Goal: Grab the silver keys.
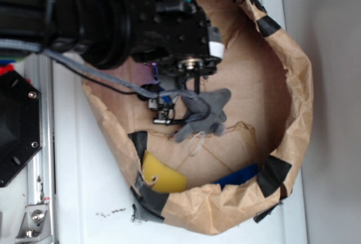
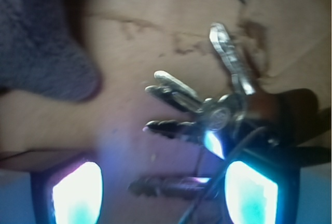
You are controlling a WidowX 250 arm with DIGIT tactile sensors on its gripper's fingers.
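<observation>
The silver keys [image 2: 207,112] lie fanned out on the brown paper floor, with a dark tag and a thin wire at their right end. In the exterior view the keys [image 1: 162,111] sit just under the black arm, left of the grey plush. My gripper [image 2: 163,182] is open right over them. Its two glowing pads [image 2: 78,195] stand far apart, and one key lies between them, near the right pad. In the exterior view the gripper [image 1: 172,98] reaches down into the paper ring, its fingertips mostly hidden by the arm and cable.
A grey plush toy [image 1: 203,114] with a white string loop lies right beside the keys; the plush [image 2: 41,42] fills the wrist view's upper left. The rolled paper bag wall [image 1: 296,86] rings the area. A yellow piece [image 1: 162,175] and a blue piece [image 1: 240,176] lie at the near wall.
</observation>
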